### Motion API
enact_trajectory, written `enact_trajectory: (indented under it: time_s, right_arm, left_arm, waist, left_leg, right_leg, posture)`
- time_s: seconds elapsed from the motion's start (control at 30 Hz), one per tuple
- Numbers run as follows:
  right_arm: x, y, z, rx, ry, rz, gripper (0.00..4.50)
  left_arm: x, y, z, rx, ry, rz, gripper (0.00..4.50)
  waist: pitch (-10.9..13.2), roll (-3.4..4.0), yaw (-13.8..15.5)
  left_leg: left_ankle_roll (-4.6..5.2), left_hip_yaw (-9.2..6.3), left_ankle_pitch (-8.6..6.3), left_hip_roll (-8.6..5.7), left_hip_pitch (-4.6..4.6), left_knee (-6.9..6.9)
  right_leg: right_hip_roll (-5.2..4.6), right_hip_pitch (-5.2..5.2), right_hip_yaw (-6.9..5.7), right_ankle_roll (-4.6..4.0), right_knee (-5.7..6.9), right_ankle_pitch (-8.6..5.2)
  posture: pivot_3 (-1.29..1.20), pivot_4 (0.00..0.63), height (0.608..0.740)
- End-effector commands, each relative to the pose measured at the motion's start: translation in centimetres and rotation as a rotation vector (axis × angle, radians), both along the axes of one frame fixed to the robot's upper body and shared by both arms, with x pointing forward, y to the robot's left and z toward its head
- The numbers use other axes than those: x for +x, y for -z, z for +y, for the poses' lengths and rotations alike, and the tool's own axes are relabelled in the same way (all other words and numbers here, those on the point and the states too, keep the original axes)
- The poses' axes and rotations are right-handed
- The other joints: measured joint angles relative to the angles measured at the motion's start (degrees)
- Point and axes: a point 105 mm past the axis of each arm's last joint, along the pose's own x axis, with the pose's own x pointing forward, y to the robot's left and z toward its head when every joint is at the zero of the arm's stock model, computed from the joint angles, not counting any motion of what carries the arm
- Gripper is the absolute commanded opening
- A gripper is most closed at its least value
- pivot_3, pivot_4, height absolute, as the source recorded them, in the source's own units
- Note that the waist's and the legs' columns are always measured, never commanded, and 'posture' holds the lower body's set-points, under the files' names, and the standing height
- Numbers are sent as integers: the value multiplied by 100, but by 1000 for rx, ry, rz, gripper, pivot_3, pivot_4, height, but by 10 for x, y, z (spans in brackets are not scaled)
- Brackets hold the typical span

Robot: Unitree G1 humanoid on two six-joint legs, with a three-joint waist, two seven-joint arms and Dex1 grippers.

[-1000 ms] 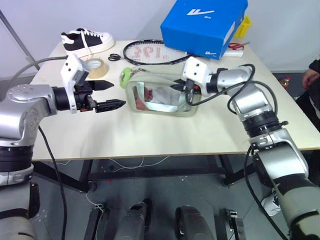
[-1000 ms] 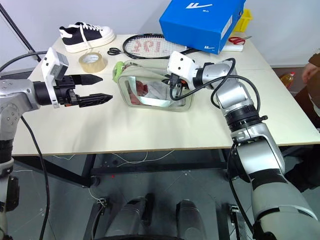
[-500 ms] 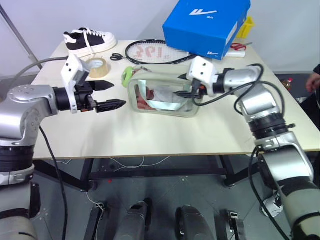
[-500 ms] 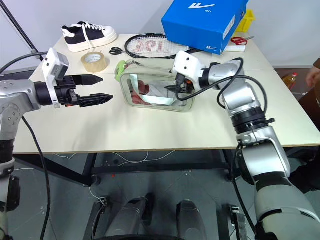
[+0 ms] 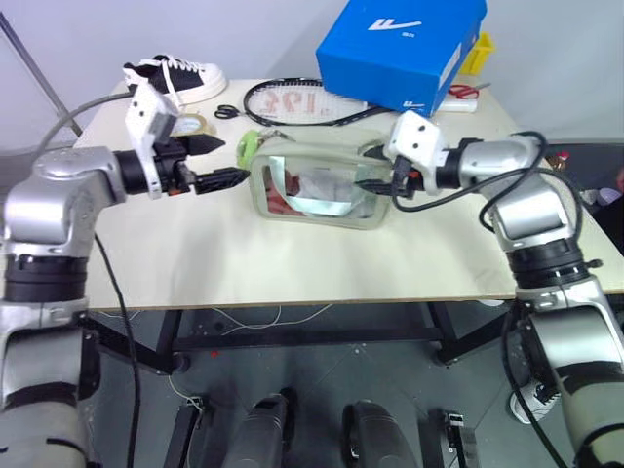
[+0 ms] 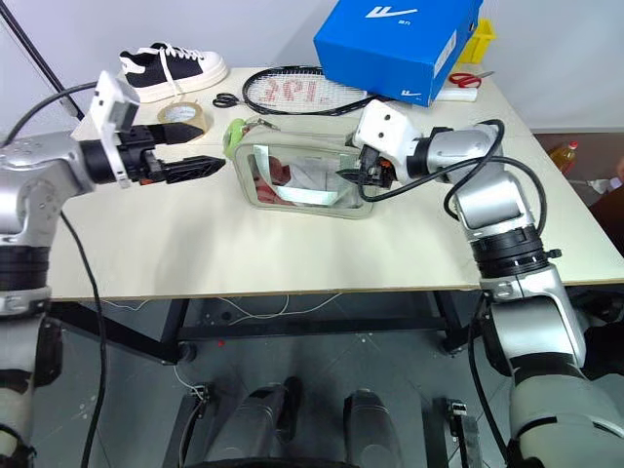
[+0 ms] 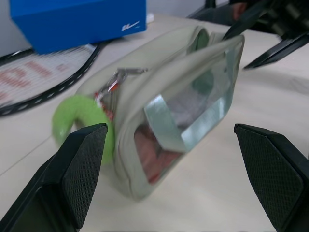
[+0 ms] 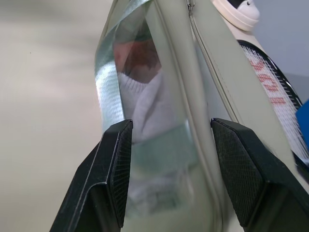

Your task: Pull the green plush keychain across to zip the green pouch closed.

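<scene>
We are looking down at a pale table [image 5: 292,263] where the green pouch [image 5: 317,185] is sitting near the centre, its clear window facing us and mint straps crossing it. The green plush keychain [image 5: 247,146] is hanging at the pouch's ten o'clock corner, at the end nearest our left arm.

Our left gripper [image 5: 222,161] is hovering at nine o'clock of the pouch, fingers spread wide and empty, the tips just beside the keychain but not touching it. In the left wrist view the keychain [image 7: 82,121] is sitting close to one finger.

Our right gripper [image 5: 374,168] is at the pouch's three o'clock end. Its fingers [image 8: 113,164] are standing partly apart, straddling that end of the pouch [image 8: 159,121]; whether they are pressing on it we cannot tell.

At twelve o'clock of the pouch a racket [image 5: 297,100] is lying, with a blue shoebox [image 5: 405,49] at one o'clock and a roll of tape [image 5: 190,127], scissors [image 5: 223,111] and a sneaker [image 5: 174,78] at ten to eleven o'clock.
</scene>
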Motion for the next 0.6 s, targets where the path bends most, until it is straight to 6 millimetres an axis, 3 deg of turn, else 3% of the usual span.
enact_trajectory:
  time_s: [0.03,0.13,0.17,0.4,0.6]
  right_arm:
    - [2,-13,-1,-10,-7,-62,1747]
    - [2,-11,-3,-19,-18,-72,245]
    - [-1,-12,-7,-28,-27,-81,55]
    - [-10,-23,-30,-78,-60,-118,55]
    - [-16,-30,-37,-48,-102,-98,55]
  left_arm:
    - [1,-18,-4,9,18,-70,4500]
    - [3,-18,-2,13,13,-76,4500]
    - [5,-18,3,16,-2,-76,4500]
    - [12,-23,17,14,-38,-83,4500]
    - [16,-11,9,-7,-6,-44,4500]
  waist:
    - [0,0,-1]
    - [0,-1,-3]
    - [0,0,-5]
    - [2,-2,20]
    - [2,-2,2]
  left_leg:
    - [1,0,1,0,0,0]
    - [1,0,1,0,0,1]
    - [1,0,1,0,0,1]
    - [1,0,1,-2,0,3]
    - [2,0,1,-1,0,4]
  right_leg:
    - [2,-1,0,0,0,0]
    - [3,0,0,0,1,0]
    - [3,0,0,0,2,0]
    - [4,0,-1,1,4,0]
    - [0,0,-1,1,4,0]
  posture:
    - [0,150,740]
    - [0,150,740]
    - [0,150,740]
    - [0,150,740]
    - [0,150,740]
